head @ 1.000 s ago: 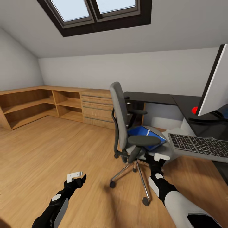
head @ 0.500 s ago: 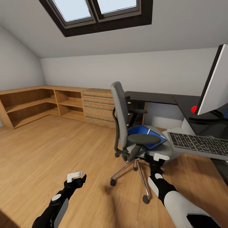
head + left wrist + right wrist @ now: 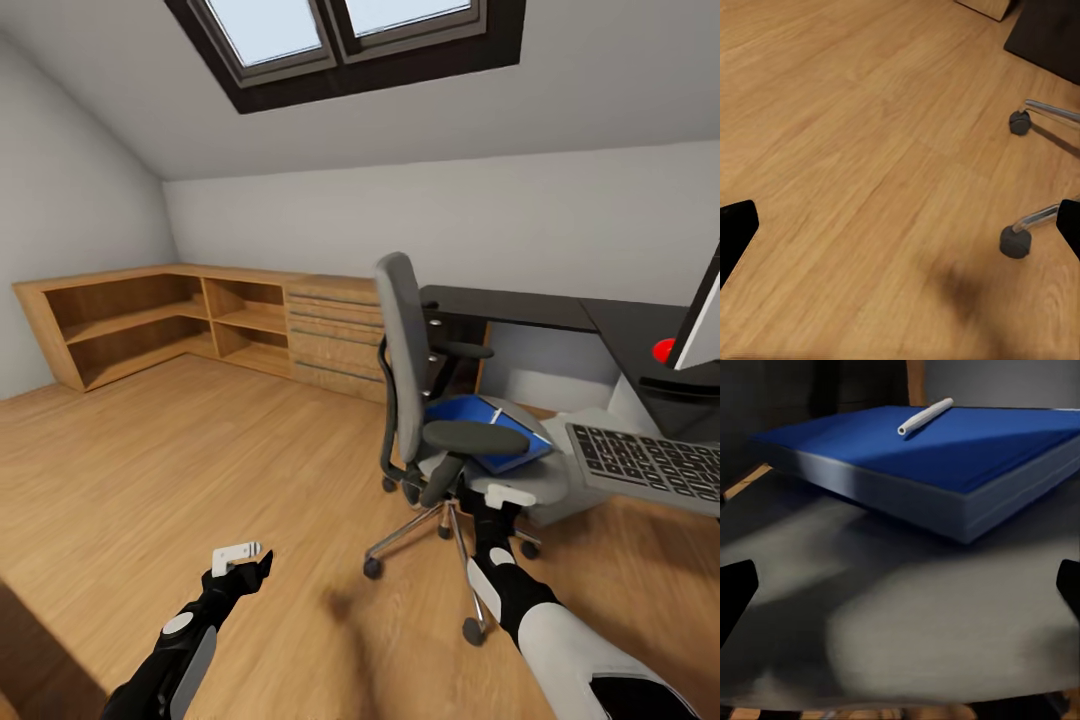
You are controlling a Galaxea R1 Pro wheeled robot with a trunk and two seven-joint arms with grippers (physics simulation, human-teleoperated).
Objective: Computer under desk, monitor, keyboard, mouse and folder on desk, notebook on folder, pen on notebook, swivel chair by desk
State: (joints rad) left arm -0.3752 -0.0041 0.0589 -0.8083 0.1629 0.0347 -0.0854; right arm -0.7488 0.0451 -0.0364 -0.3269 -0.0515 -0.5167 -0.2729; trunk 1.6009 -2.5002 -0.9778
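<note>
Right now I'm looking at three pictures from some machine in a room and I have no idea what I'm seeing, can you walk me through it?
It is a simulated two-armed robot. The head picture looks down over its left gripper and right gripper. The other two come from cameras near each gripper. The left one looks at the wooden floor and chair wheels. The right one looks at the swivel chair seat, where a blue folder lies with a white pen on top. Both grippers are open, holding nothing. A keyboard shows beside the desk.

- No words, numbers or signs can be read anywhere.
- The keyboard [image 3: 648,462], at the right beside the desk [image 3: 560,310], has pale marks on its black keys, but they are too small to read.
</note>
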